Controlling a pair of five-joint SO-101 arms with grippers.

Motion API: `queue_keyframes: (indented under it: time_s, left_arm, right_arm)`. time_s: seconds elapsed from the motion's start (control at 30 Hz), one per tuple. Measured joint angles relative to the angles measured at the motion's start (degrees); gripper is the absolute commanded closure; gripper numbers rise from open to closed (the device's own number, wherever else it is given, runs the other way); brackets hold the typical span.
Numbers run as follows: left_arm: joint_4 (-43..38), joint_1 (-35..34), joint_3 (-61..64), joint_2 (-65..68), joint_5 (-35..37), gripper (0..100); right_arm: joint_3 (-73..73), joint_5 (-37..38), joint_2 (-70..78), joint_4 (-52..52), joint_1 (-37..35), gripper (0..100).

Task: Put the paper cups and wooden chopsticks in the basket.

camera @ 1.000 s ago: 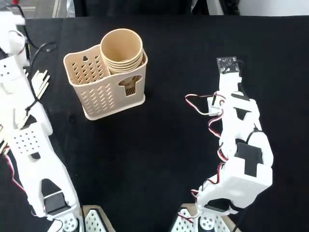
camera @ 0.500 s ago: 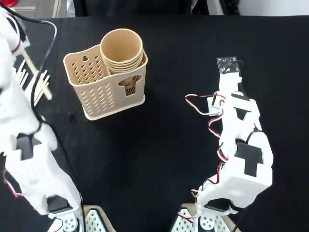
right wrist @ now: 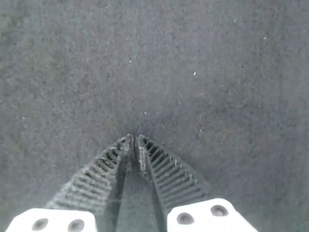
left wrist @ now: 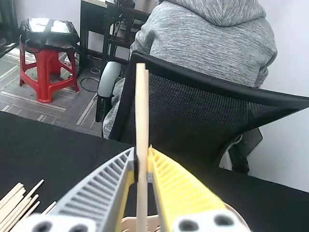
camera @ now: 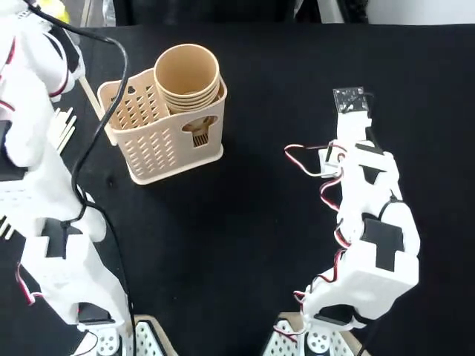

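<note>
- Left gripper [left wrist: 141, 152]: the jaws were clamped on a single chopstick [left wrist: 141, 111], which was held upright between them with a long part standing free above the tips.
- In the high view, the chopstick [camera: 90, 95] was seen slanting just beside the basket [camera: 159, 152], at the rim on the side away from the right arm. It could not be told whether the two were touching.
- Cups [camera: 187, 70]: a nested stack was already stood in the basket, in the compartment nearer the right arm. The perforated compartment beside it was judged to be the one left for the chopsticks.
- Loose chopsticks [camera: 63, 126]: several were lying on the tabletop [camera: 245, 222], near the basket and close against the left arm, so this part of the task was judged not yet done.
- Right gripper [right wrist: 134, 145]: the jaws were together and held nothing. It was placed over bare tabletop, well apart from the basket.
- Risk 1: the chopstick was gripped at one narrow place, so it could be pivoted in the jaws and released off line, outside the rim.
- Risk 2: the lower end could be caught on the rim or wall, and the light basket could be pushed or tipped, cups included.
- Risk 3: the loose chopsticks could be swept or scattered by the left arm.
</note>
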Motion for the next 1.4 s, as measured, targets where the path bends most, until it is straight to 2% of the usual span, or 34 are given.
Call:
queue_keyframes:
  time_s: [0.13, 0.23, 0.4, 0.53, 0.63, 0.73, 0.93, 1.0, 1.07, 1.3, 1.4]
  left_arm:
    - [0.0, 0.18, 1.58, -0.97, 0.0, 97]
    - [0.0, 0.53, 8.26, -5.71, -1.41, 97]
    - [-0.35, 2.37, 30.15, -20.66, -3.78, 97]
    - [-6.95, 2.9, 49.58, -34.73, -5.8, 97]
    - [-18.37, 2.9, 66.37, -45.89, -6.51, 97]
    - [-34.73, 2.99, 86.95, -57.49, -6.68, 97]
    - [-78.33, 2.9, 127.12, -75.08, -7.91, 97]
    - [-93.89, 2.9, 136.09, -75.25, -7.38, 97]
    - [-105.23, 2.9, 140.66, -74.02, -7.21, 97]
    - [-117.01, 3.16, 142.15, -62.42, -7.21, 97]
    - [-119.12, 3.16, 142.15, -57.05, -7.21, 97]
  right_arm:
    - [0.0, 0.0, 0.0, 0.0, 0.0, 98.5]
    - [0.0, 0.0, 0.0, 0.0, 0.0, 98.5]
    - [0.0, 0.0, 0.0, 0.0, 0.0, 98.5]
    - [0.0, 0.0, 0.0, 0.0, 0.0, 98.5]
    - [0.0, 0.0, 0.0, 0.0, 0.0, 98.5]
    - [0.0, 0.0, 0.0, 0.0, 0.0, 98.5]
    - [0.0, 0.0, 0.0, 0.0, 0.0, 98.5]
    - [0.0, 0.0, 0.0, 0.0, 0.0, 98.5]
    - [0.0, 0.0, 0.0, 0.0, 0.0, 98.5]
    - [0.0, 0.0, 0.0, 0.0, 0.0, 98.5]
    - [0.0, 0.0, 0.0, 0.0, 0.0, 98.5]
